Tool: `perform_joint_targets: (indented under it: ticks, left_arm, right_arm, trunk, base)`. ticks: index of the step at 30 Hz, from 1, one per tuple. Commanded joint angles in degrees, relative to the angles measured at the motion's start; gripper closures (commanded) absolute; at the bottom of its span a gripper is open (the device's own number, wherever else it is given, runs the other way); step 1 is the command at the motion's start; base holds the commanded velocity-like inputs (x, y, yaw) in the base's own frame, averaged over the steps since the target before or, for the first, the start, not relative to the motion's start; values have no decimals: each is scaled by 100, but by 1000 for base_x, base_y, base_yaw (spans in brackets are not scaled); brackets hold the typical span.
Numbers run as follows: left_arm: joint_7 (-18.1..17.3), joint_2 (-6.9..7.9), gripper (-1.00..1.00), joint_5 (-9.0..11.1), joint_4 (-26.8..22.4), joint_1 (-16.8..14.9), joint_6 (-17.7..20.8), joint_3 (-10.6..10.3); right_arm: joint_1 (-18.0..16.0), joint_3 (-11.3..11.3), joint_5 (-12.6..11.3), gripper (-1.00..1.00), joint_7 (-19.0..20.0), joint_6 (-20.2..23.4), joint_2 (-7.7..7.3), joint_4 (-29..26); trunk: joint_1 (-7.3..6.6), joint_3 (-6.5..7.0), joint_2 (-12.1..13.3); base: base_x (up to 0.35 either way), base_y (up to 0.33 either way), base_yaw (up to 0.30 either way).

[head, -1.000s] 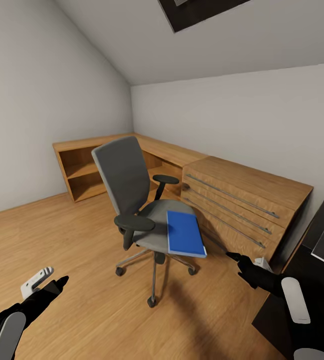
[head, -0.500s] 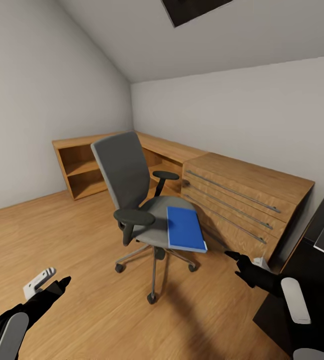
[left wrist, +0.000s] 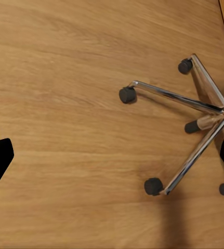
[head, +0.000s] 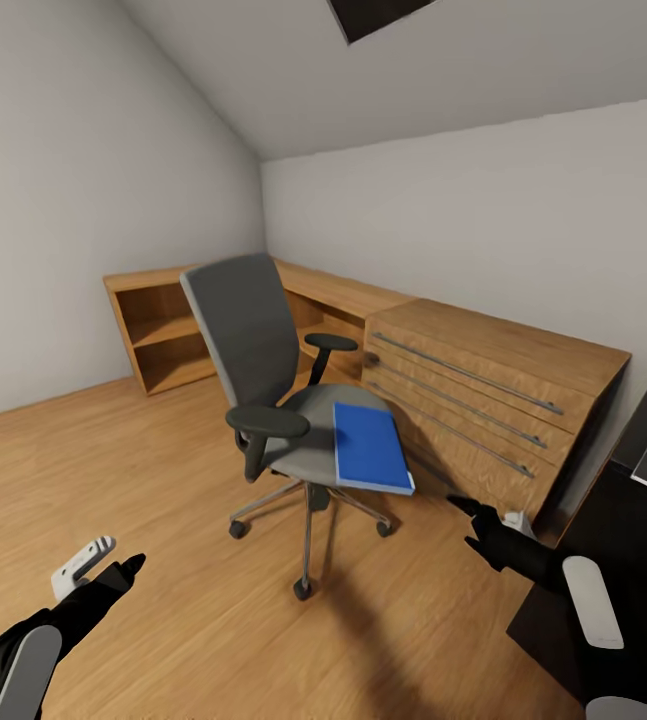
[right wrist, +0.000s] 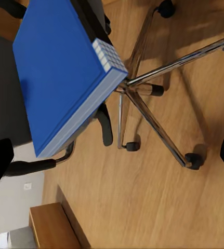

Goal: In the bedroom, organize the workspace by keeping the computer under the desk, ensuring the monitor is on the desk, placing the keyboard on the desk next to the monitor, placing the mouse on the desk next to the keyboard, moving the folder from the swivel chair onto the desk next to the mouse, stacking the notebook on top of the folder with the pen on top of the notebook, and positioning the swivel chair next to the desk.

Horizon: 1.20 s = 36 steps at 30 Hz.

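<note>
My right black gripper [head: 468, 518] hangs low at my right side with its dark fingers spread apart and nothing between them; in its wrist view the two finger tips sit at opposite edges with the chair in the gap. My left black gripper [head: 123, 570] hangs low at my left over the bare light-brown wooden plank floor [head: 113, 470], and its wrist view likewise shows the finger tips wide apart and empty.

Just ahead of the right gripper lies one flat bright-blue rectangular folder [head: 370, 447] with white page edges [right wrist: 109, 55] showing at one short end. It lies flat on the seat of the single grey padded swivel chair [head: 263, 360], on the seat's side toward my right arm, and its near corner overhangs the seat's front edge. Its long axis runs from the chair's back toward me, slightly angled to my right.

The chair has two black armrests and a chrome star base [left wrist: 195, 129] on black casters; I count four casters in the left wrist view. Its tall backrest stands upright on the far side, so the seat opens toward me and to my right.

Beyond the chair, against the white walls, stands one light wooden drawer chest [head: 483, 400] with long metal bar handles, joined to a low wooden open shelf unit [head: 163, 335] running into the corner. At my far right is the edge of a glossy black desk [head: 643, 500].
</note>
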Motion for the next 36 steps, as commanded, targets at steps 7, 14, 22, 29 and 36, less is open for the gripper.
perform_joint_targets:
  ticks: [7, 14, 22, 29, 36]
  left_arm:
    - [50, 0, -100, 68, -7, -3, 18, 0]
    - [50, -9, -100, 70, -7, -3, 20, -5]
    - [50, -39, -100, 68, -7, -3, 25, -8]
    - [50, -36, -100, 62, -7, -3, 27, -3]
    - [50, -35, -100, 62, -7, -3, 27, -5]
  right_arm:
    - [-5, -14, 51, -100, 420, 37, -51, -2]
    - [-5, -14, 42, -100, 481, 48, -181, 3]
    - [-5, -11, 54, -100, 852, 37, -227, 36]
    - [-37, -18, 52, -100, 1027, -193, -376, 812]
    - [-571, -14, 43, -100, 1060, -490, -605, 1763]
  trunk:
    - [153, -132, -285]
    - [307, -257, -565]
    - [483, -401, -886]
    - [637, -527, -1167]
    - [713, -669, -1293]
  base:
    - [0, 0, 0]
    - [0, 0, 0]
    - [0, 0, 0]
    - [0, 0, 0]
    - [0, 0, 0]
